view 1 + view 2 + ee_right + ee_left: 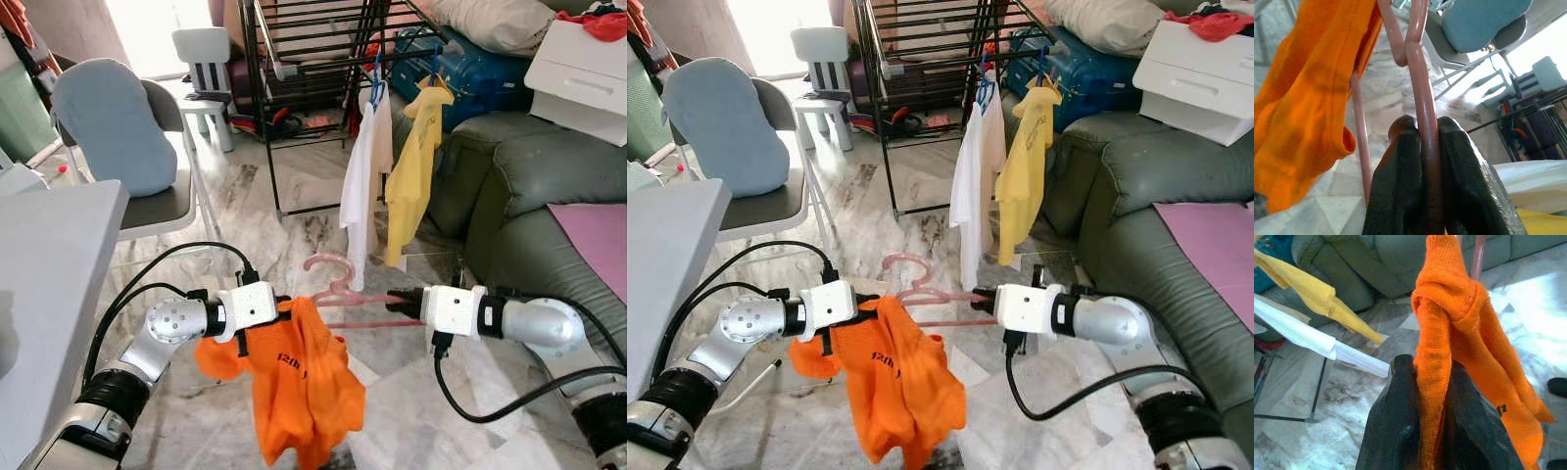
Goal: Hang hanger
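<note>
A pink hanger (338,284) is held level between my two arms, low above the floor, its hook curling toward the rack. My right gripper (392,301) is shut on one arm of the hanger (1425,127). An orange shirt (299,382) hangs over the hanger's other end, and my left gripper (286,311) is shut on a fold of that orange shirt (1432,382). Ahead stands a black drying rack (313,88). From its front bar hang a white shirt (364,181) and a yellow shirt (411,171) on blue hangers.
A grey-green sofa (529,215) with a pink cloth lies to the right. A chair with a blue cushion (113,122) and a grey table (49,294) are on the left. A white child's chair (208,69) stands behind. The floor is marble tile.
</note>
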Motion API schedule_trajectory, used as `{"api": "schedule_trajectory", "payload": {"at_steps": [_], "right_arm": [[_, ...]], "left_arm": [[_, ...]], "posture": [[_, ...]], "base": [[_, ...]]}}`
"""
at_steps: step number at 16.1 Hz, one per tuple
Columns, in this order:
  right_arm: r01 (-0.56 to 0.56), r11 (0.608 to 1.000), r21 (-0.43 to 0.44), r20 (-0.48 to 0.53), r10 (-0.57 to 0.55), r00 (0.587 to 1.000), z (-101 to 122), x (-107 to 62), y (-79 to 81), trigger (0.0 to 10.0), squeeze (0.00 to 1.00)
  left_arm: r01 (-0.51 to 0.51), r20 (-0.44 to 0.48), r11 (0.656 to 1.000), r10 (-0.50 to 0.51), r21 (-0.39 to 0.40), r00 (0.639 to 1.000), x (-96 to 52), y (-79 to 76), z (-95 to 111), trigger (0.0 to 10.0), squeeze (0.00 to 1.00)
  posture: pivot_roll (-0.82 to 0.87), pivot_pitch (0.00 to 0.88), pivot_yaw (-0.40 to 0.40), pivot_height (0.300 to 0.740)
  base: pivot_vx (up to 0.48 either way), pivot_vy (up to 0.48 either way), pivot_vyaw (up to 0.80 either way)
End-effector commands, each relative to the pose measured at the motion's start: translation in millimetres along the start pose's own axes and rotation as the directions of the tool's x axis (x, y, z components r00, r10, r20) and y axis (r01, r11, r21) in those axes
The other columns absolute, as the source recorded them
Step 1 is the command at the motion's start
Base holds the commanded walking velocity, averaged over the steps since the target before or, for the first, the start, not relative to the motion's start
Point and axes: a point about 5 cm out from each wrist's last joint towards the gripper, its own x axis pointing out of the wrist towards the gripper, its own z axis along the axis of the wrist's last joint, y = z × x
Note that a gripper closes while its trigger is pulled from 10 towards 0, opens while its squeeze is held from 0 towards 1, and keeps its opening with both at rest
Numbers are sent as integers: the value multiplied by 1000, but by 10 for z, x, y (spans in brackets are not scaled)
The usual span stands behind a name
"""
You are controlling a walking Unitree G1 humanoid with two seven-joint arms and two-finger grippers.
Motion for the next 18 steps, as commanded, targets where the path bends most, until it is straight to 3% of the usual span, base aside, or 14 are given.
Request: {"api": "schedule_trajectory", "payload": {"at_steps": [1, 8, 10, 11, 13, 16, 18], "right_arm": [[34, 999, 1, 39, -34, 999, 64, 37, -79, 10000, 1000], [38, 999, -16, 28, -37, 999, 48, 44, -84, 10000, 1000], [48, 999, -22, 33, -48, 998, 84, 27, -144, 10000, 1000], [80, 997, -14, 47, -79, 996, 124, 6, -209, 10000, 1000], [131, 991, 13, 73, -131, 989, 174, -21, -279, 10000, 1000], [312, 950, 2, 110, -311, 944, 231, -49, -400, 10000, 1000], [302, 949, 88, 99, -310, 945, 195, -19, -321, 10000, 1000]], "left_arm": [[-25, 12, 1000, 25, 3, 1000, -5, 33, 12, 0, 0], [-21, 26, 998, 23, -63, 999, -4, -6, -20, 0, 0], [-107, -74, 993, 103, -49, 992, -66, 70, -141, 0, 0], [-210, -129, 976, 201, -59, 971, -120, 164, -210, 0, 0], [-283, -154, 956, 269, -79, 951, -175, 227, -250, 0, 0], [-275, -190, 957, 254, -94, 948, -169, 154, -319, 0, 0], [-306, -188, 946, 283, -107, 941, -146, 175, -312, 0, 0]], "posture": [[-152, 0, 78, 740], [-155, 0, 74, 740], [-153, 0, 72, 740], [-153, 0, 71, 740], [-152, 0, 71, 740], [-161, 0, 76, 740], [-163, 0, 75, 740]], "base": [[0, 0, 0], [0, 0, 0], [0, 0, 0], [0, 0, 0], [0, 0, 0], [0, 0, 0], [0, 0, 0]]}}
